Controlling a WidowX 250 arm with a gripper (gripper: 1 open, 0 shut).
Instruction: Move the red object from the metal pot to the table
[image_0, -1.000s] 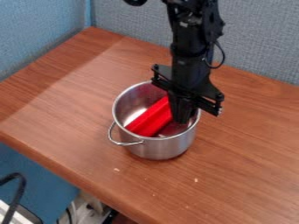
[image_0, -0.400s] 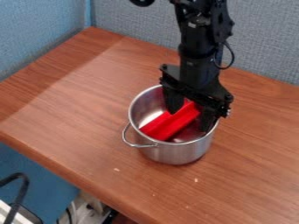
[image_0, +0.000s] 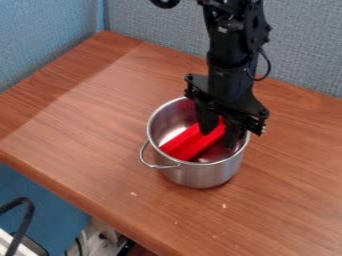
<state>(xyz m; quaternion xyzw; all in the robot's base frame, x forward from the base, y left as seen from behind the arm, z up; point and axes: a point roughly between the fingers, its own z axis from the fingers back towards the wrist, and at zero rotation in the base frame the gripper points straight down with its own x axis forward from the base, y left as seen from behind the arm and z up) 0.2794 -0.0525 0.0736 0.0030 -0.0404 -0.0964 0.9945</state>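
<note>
1. Pincer (image_0: 218, 128): reaching down into the pot, jaws now spread either side of the block's upper end; grip cannot be told.
2. Red block (image_0: 195, 141): leaning inside metal pot (image_0: 198, 150).
3. Pot: sitting further right on the counter (image_0: 80, 95) than a second ago.

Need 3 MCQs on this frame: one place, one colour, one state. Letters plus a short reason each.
1. Where is the red object?
A) on the table
B) inside the metal pot
C) on the floor

2. What colour is the table?
A) white
B) reddish-brown wood grain
C) green

3. How is the gripper posed?
A) pointing down into the pot
B) lying flat on the table
C) raised far above the pot

Answers:
1 B, the pot walls surround it.
2 B, wood grain is visible.
3 A, its fingers reach below the rim.
</note>
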